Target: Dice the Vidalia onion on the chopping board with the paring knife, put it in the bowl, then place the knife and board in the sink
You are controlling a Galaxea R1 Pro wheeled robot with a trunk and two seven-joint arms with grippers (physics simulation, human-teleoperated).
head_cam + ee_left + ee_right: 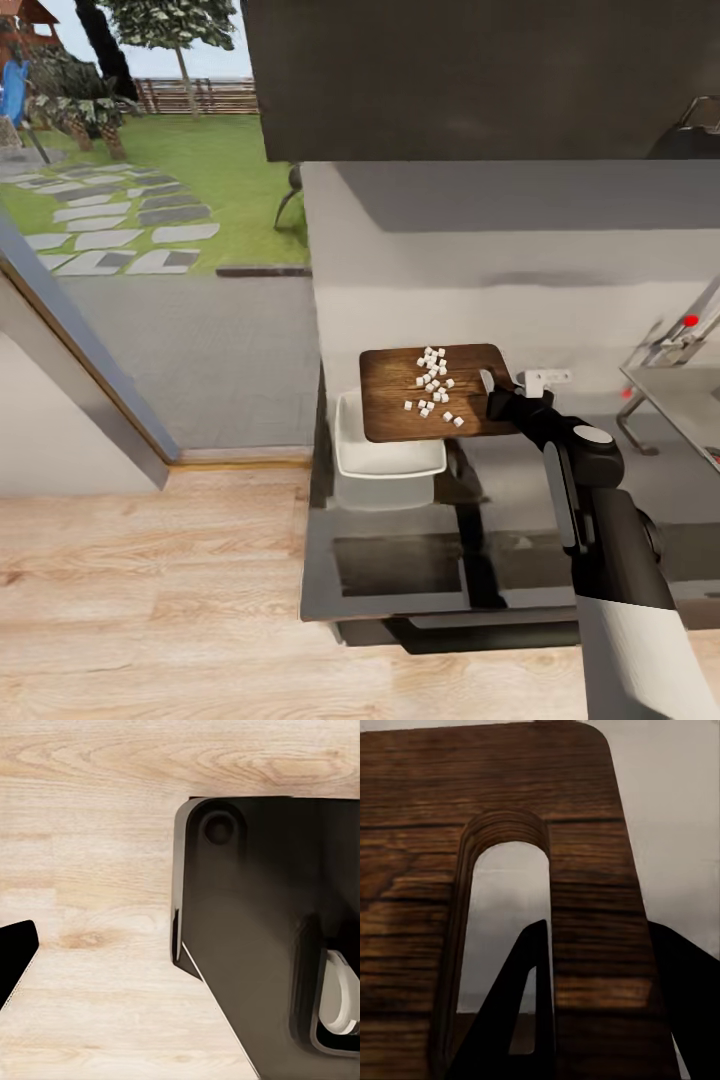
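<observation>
My right gripper [500, 392] is shut on the right end of the dark brown chopping board [395, 410], holding it roughly level above the countertop [520, 480]. Several small white cubes of diced onion [432, 385] lie scattered on the board. The white bowl [385, 462] sits on the countertop partly under the board's left half. In the right wrist view the board [585, 870] is close up, and one dark finger [510, 1020] shows through its slot handle. The sink [685, 405] with its red-knobbed tap [682, 335] is at the far right. The paring knife is out of view.
A dark upper cabinet [480, 80] hangs overhead against the pale wall. Left of the counter a glass door looks onto a garden. Light wooden floor [90, 832] lies below, and my own dark base [255, 930] appears in the left wrist view.
</observation>
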